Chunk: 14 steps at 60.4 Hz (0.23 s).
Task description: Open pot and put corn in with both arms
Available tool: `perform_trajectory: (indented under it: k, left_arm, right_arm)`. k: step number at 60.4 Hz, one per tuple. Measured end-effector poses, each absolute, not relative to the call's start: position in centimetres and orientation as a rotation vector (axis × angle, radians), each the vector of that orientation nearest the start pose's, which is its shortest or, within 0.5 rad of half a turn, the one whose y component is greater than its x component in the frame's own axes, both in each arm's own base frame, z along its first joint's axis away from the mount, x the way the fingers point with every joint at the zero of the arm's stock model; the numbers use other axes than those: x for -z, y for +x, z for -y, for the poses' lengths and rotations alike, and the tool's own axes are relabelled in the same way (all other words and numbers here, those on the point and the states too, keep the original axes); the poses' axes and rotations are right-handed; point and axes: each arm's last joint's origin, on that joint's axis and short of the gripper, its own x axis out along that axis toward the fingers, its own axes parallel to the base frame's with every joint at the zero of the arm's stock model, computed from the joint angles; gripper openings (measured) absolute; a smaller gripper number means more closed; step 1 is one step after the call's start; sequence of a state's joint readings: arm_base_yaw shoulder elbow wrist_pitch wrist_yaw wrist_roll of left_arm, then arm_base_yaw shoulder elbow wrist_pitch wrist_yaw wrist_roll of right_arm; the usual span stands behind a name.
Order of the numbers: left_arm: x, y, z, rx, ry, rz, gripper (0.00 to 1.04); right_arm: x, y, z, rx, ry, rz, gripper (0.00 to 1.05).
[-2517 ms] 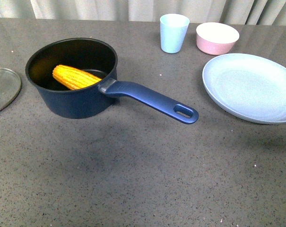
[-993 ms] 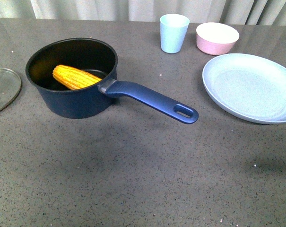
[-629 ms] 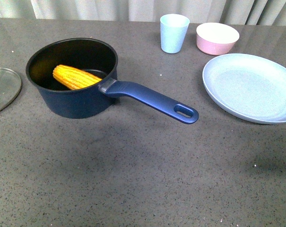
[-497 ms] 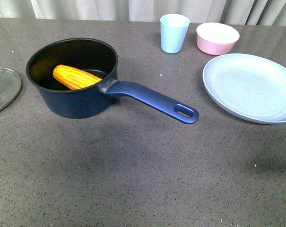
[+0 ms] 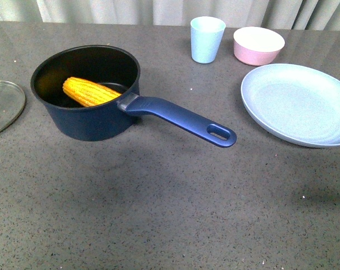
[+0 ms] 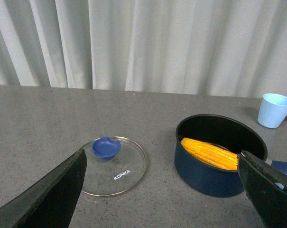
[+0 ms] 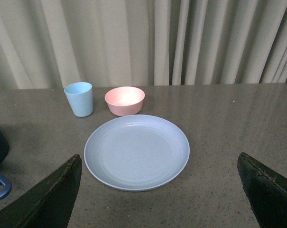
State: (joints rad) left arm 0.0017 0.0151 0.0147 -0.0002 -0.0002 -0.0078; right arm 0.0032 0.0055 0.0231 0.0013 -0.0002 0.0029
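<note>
Left tool (image 6: 162,190) hangs wide and empty over the speckled grey bench (image 5: 158,214); right tool (image 7: 160,190) is spread wide too, holding nothing. Ridged yellow corn (image 5: 90,91) lies inside the round navy pot (image 5: 91,121), which has a matte black interior and a long handle (image 5: 181,119) with a slot. Its glass lid (image 6: 129,173), printed "KONKA", lies flat beside the pot, blue knob (image 6: 106,147) up.

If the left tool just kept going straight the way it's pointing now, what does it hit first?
Judging from its wrist view, the left tool is open and aimed at the bare table between the glass lid and the pot holding the corn. It would probably meet the table first; depth is unclear.
</note>
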Motion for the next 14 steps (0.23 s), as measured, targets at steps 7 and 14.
perform_trajectory:
  k: [7, 14]
  left_arm:
    - [-16.73, 9.78, -0.02, -0.002, -0.008, -0.001, 0.96]
    - [-16.73, 9.78, -0.02, -0.002, -0.008, -0.001, 0.96]
  right_arm:
    - [-17.11, 9.66, -0.03, -0.003, 0.003, 0.019, 0.96]
    - [-17.11, 9.66, -0.03, -0.003, 0.003, 0.019, 0.96]
